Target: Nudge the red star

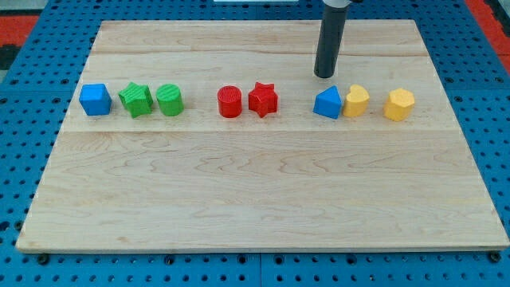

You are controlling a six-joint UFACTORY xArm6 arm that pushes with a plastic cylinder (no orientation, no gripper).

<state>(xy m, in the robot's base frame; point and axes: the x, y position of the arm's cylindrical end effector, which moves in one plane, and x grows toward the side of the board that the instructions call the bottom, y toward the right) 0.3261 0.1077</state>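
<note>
Here we see the red star (262, 100) lying on the wooden board (255, 191), a little right of the middle of a row of blocks that runs across the board's upper half. Just beside it, on the view's left, sits the red cylinder (229, 102), close but with a thin gap between them. Further left are the green cylinder (170, 100) and the green star (136, 100), which appear to touch, and then the blue cube (95, 100) near the board's left edge. To the star's right we find the blue wedge-shaped block (327, 104), touching the first yellow block (356, 101), with the second yellow block (399, 104) a little apart. We have no fingers, only the dark rod; my tip (324, 76) rests on the board just above the blue wedge, well to the right of the star and touching no block.
</note>
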